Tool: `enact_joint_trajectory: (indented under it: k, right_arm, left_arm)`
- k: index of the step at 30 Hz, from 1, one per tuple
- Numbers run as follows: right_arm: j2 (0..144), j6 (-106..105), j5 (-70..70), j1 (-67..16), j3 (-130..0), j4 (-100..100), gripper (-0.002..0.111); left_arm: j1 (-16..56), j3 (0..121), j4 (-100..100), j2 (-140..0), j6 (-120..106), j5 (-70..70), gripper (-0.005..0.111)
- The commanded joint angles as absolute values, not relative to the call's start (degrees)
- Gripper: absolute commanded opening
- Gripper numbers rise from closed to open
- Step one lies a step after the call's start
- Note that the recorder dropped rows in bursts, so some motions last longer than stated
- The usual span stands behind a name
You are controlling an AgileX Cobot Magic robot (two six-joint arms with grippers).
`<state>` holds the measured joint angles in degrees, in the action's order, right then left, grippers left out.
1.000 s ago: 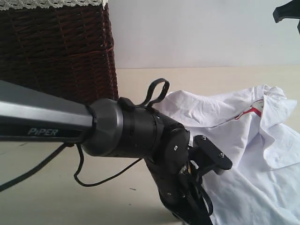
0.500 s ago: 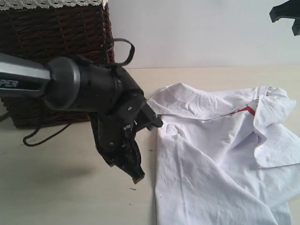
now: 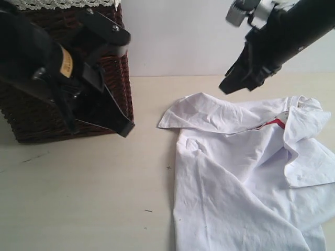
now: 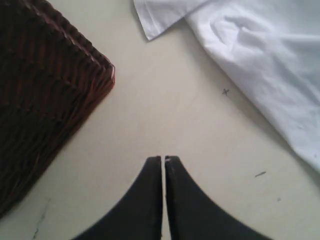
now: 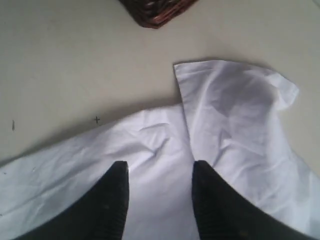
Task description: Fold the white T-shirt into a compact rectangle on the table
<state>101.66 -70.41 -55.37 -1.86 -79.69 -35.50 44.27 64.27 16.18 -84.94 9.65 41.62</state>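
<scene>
The white T-shirt [image 3: 235, 178] lies crumpled on the right half of the table [image 3: 78, 198], one sleeve spread toward the middle and a bit of red lettering [image 3: 275, 123] showing in a fold. My left gripper [image 3: 127, 127] hangs in front of the basket, left of the shirt and apart from it. In its wrist view it [image 4: 163, 159] is shut and empty above bare table, the shirt [image 4: 260, 55] off to one side. My right gripper [image 3: 227, 86] hovers over the shirt's far edge, and in the right wrist view it [image 5: 160, 167] is open above the cloth [image 5: 225, 110], holding nothing.
A dark brown wicker basket [image 3: 31, 128] with a lace rim stands at the back left, its corner near the shirt's sleeve [image 4: 40, 85] [image 5: 155, 12]. A white wall rises behind the table. Small dark specks mark the tabletop [image 3: 168, 168].
My left arm has lifted off the shirt's left side and swung up and left in front of the basket. The right gripper has come down into view at the upper right and opened.
</scene>
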Motion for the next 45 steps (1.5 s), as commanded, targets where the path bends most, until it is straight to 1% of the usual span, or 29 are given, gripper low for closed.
enact_joint_trajectory:
  k: [1,5,7,9,13,15,20,27,30,31,33,37,40,41,45]
  right_arm:
    - [104.1,-75.1,-44.9,-6.5,-75.1,-27.8,0.044]
    - [108.0,-70.3,-40.2,-10.5,-74.4,-16.9,0.044]
    - [109.6,-65.0,-35.4,-12.1,-74.4,-10.7,0.044]
    - [111.2,-60.1,-31.4,-13.0,-74.4,-4.1,0.044]
    - [114.4,-55.0,-28.4,-13.3,-74.4,3.6,0.044]
    - [115.7,-52.2,-26.1,-13.3,-74.4,5.9,0.044]
    - [118.9,-48.2,-24.1,-13.3,-76.4,8.7,0.053]
    - [122.8,-47.7,-25.2,-14.0,-78.7,8.6,0.053]
    - [123.1,-46.6,-23.6,-14.7,-78.8,10.7,0.052]
    - [123.2,-45.3,-22.5,-14.7,-78.8,11.3,0.049]
    - [123.5,-41.9,-21.2,-14.7,-78.9,13.8,0.04]
    - [125.3,-32.4,-22.4,-14.7,-80.5,24.3,0.015]
    - [126.4,-24.1,-24.0,-14.7,-81.9,34.0,0.002]
    - [126.5,-21.1,-24.9,-14.7,-82.6,37.1,0.0]
    - [126.4,-9.6,-26.1,-14.7,-86.8,47.8,0.0]
  left_arm:
    - [43.9,60.6,15.4,-79.5,11.9,35.9,0.005]
    - [43.9,58.4,15.4,-77.5,12.8,35.7,0.005]
    - [43.9,56.9,15.4,-76.6,12.9,35.6,0.005]
    - [43.9,55.4,16.3,-75.5,14.7,34.6,0.005]
    - [43.9,52.6,16.7,-74.4,15.8,32.2,0.005]
    - [43.9,52.2,17.0,-74.3,16.7,31.9,0.005]
    - [43.9,52.2,17.3,-74.3,17.0,31.1,0.005]
    - [43.9,52.2,17.5,-74.3,17.0,31.0,0.005]
    - [43.9,52.2,17.5,-74.3,17.0,30.4,0.005]
    - [43.9,52.2,17.5,-74.3,17.0,30.2,0.005]
    - [43.9,52.2,17.5,-74.3,17.0,30.2,0.005]
    - [43.9,51.8,17.5,-74.3,17.0,29.9,0.005]
    - [43.9,51.0,17.6,-74.3,17.0,29.4,0.005]
    - [43.9,50.7,17.8,-74.3,17.0,29.2,0.005]
    - [43.9,50.6,17.8,-74.3,17.0,28.5,0.005]
